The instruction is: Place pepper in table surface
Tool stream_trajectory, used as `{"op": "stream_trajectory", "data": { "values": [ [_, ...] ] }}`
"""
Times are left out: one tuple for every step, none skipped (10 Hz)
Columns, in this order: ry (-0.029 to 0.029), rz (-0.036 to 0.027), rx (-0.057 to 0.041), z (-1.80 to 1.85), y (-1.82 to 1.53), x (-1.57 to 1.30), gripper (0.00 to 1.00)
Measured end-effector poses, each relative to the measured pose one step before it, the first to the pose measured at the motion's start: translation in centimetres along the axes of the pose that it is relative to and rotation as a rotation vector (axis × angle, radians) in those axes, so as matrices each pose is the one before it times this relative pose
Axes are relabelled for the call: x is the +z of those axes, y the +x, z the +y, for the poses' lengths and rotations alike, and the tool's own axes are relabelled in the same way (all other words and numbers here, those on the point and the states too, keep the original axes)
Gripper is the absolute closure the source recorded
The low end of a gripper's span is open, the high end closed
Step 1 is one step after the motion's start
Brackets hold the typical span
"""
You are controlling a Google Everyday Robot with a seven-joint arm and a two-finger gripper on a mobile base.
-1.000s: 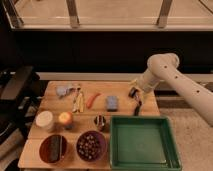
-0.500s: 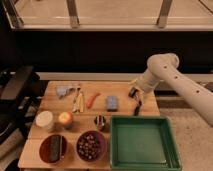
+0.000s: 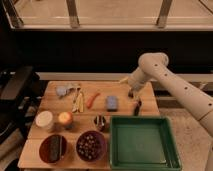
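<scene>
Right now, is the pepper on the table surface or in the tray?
The pepper lies flat on the table surface beside the pale sticks, outside the green tray. The gripper hangs apart, near the tray's far rim.

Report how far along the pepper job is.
Not begun, by the look of it: the pepper lies flat on the table surface, beside the pale sticks and outside the green tray. In hand: the gripper hangs to the right, beyond the blue block, apart from the pepper. Left: reaching the pepper, grasping it and moving it.
</scene>
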Motion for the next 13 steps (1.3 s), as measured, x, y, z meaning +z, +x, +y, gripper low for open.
{"op": "stream_trajectory", "data": {
  "values": [
    [-0.00623,-0.00600,-0.06555,-1.933,-1.304,0.976,0.20],
    [-0.00964,-0.00190,-0.05545,-1.455,-0.874,0.843,0.20],
    [-0.00791,-0.00235,-0.04601,-1.072,-0.605,0.712,0.20],
    [-0.01256,0.00013,-0.05543,-1.080,-0.635,0.803,0.20],
    [-0.02057,0.00109,-0.08116,-1.676,-0.879,1.212,0.20],
    [-0.01108,-0.00152,-0.05049,-1.145,-0.481,0.795,0.20],
    [-0.00946,-0.00668,-0.06766,-1.421,-0.555,1.074,0.20],
    [-0.00335,-0.01105,-0.04398,-0.873,-0.236,0.913,0.20],
    [0.00394,-0.01674,-0.02226,-0.744,-0.046,0.777,0.20],
    [0.01060,-0.01560,-0.01662,-0.791,-0.009,0.720,0.20],
    [0.01908,-0.00833,-0.00061,-0.617,0.018,0.310,0.20],
    [0.00278,0.00086,0.00367,0.124,0.047,-0.051,0.20],
    [-0.00019,0.00051,0.00160,0.101,0.021,-0.001,0.20]
  ]
}}
